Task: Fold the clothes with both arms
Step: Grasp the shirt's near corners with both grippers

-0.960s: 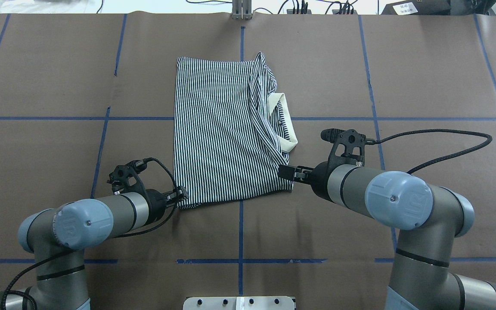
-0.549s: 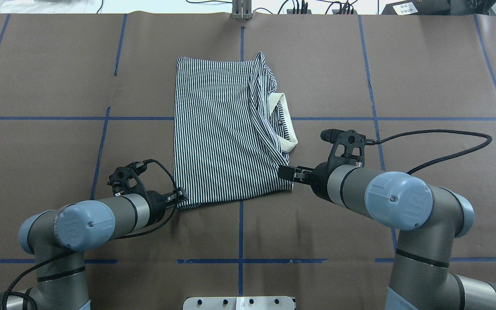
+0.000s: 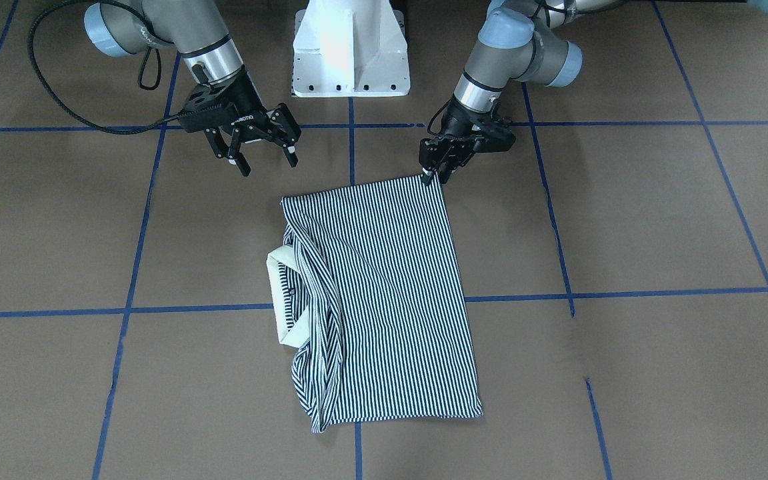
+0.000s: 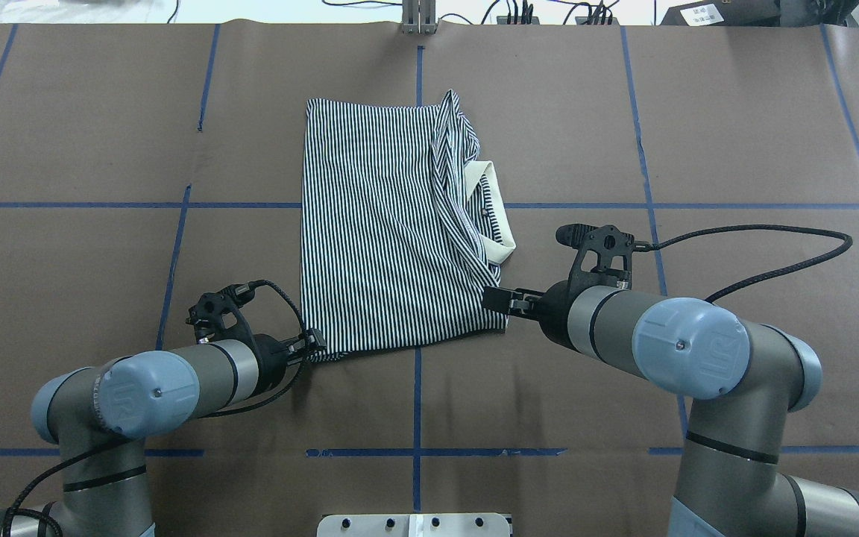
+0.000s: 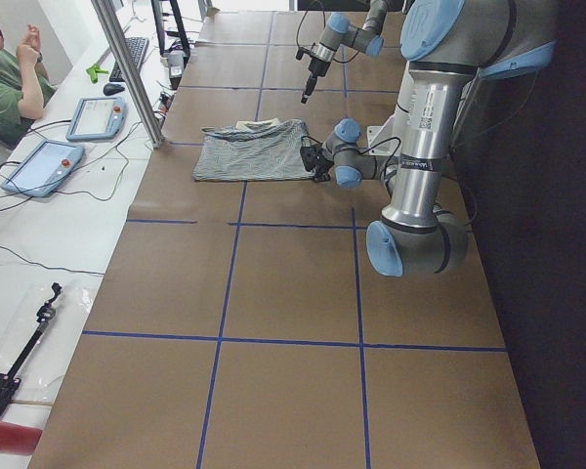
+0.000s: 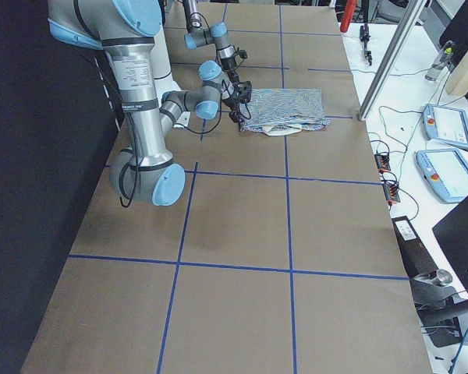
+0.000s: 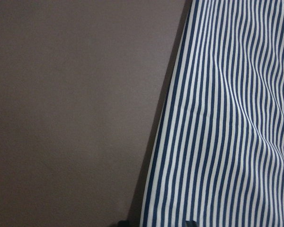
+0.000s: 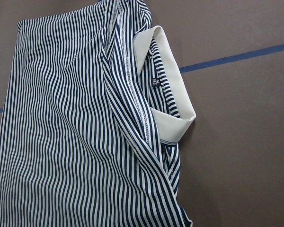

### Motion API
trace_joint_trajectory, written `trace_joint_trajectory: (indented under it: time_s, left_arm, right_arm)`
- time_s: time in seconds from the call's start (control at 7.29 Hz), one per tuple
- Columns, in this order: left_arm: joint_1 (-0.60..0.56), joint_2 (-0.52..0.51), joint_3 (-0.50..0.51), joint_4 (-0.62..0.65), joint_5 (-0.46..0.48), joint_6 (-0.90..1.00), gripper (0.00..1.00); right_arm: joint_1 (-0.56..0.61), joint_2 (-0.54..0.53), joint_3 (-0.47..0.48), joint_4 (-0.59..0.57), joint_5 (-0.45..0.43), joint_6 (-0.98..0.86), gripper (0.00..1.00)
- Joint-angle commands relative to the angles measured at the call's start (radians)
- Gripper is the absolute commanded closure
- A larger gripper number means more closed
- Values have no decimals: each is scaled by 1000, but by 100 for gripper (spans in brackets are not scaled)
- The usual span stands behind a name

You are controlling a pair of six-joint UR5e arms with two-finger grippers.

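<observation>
The striped polo shirt (image 4: 377, 224) lies folded lengthwise and flat on the table, its cream collar (image 4: 496, 216) sticking out on the right side. My left gripper (image 4: 315, 343) is low at the shirt's near left corner. In the left wrist view its fingertips (image 7: 189, 223) stand a little apart, astride the shirt's edge (image 7: 227, 118), and the cloth lies flat. In the front view my right gripper (image 3: 265, 159) is wide open and empty, raised just short of the shirt's (image 3: 391, 287) near right corner. The right wrist view looks down on the shirt (image 8: 61, 118) and collar (image 8: 175, 94).
The table is covered in brown paper (image 4: 623, 149) with blue tape lines. The white pedestal base (image 3: 351, 47) stands at the robot's side. Tablets and cables (image 5: 39, 166) lie on a side bench beyond the table's far edge, where a person sits.
My left gripper has edged slightly toward the robot at the shirt's near left corner. The right arm and the shirt have not moved.
</observation>
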Motion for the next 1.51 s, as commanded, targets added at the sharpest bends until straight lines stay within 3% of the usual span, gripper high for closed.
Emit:
trace_joint_trajectory:
  time_s: [0.0,0.14,0.41,0.55,0.82,1.1,1.37]
  left_arm:
    - [11,-4,0,0,3,-7,72]
    - [11,-4,0,0,3,-5,100]
    - [11,-6,0,0,3,1,100]
    - [11,-6,0,0,3,2,100]
    - [11,-6,0,0,3,4,100]
    - [14,-6,0,0,3,4,100]
    - [14,-7,0,0,3,4,100]
  right_arm:
    - [0,-2,0,0,0,0,0]
    - [0,-2,0,0,0,0,0]
    - [-3,1,-6,-2,-6,11,0]
    - [-14,25,-21,-29,-15,122,4]
    - [-20,206,-46,-324,-12,269,10]
    - [-18,239,-90,-377,-6,343,20]
    - [-18,268,-148,-442,-5,344,20]
